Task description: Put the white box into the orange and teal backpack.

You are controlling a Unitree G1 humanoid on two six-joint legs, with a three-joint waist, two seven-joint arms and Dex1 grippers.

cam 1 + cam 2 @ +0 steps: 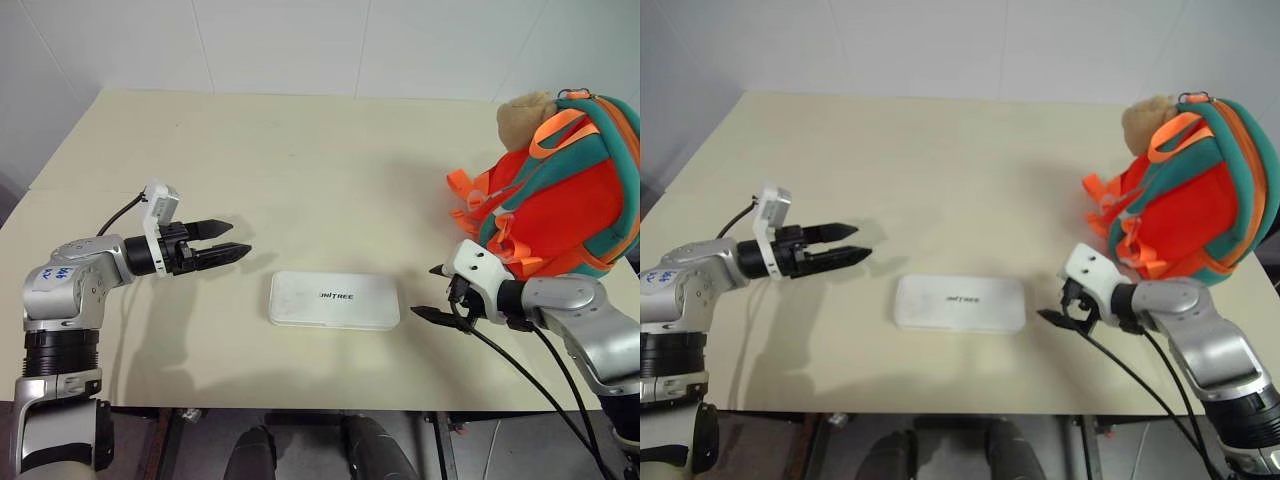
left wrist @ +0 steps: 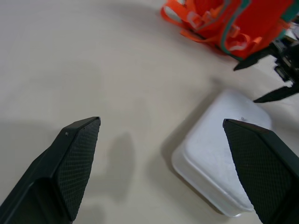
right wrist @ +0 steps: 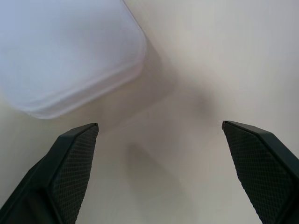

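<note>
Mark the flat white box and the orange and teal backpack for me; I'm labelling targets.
Flat white rectangular box [image 1: 334,300]: left eye view, middle of its top face.
Rounded orange and teal backpack [image 1: 565,215]: left eye view, its orange front panel.

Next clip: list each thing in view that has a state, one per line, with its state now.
Box: lying flat on the table, lid shut, untouched, not in the backpack.
Backpack: on the table's right side, standing; whether it is zipped cannot be told.
Left claw: open, empty, left of the box.
Right claw: open, empty, right of the box.
</note>
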